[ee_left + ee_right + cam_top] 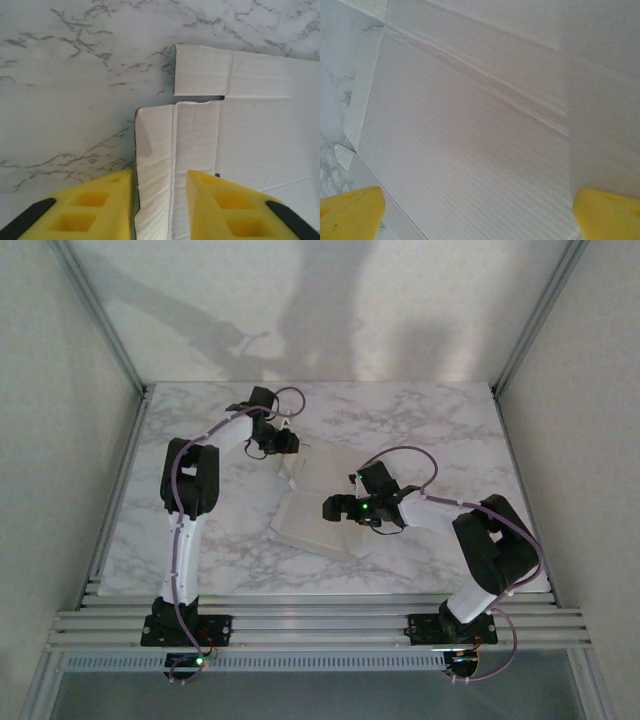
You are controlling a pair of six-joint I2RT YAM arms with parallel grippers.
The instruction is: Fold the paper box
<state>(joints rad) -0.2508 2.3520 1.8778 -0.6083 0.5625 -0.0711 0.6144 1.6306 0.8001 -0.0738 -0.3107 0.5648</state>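
Left gripper (160,176) astride paper box (260,130) flap; white marble table (65,75).

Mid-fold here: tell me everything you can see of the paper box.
The paper box is an off-white cardboard blank, creased into panels, lying mostly flat on the marble table. A slit separates two flaps at one corner; the narrow flap, its edge rough, sits between the left tool's fingers. The open right tool hovers over the main panel.
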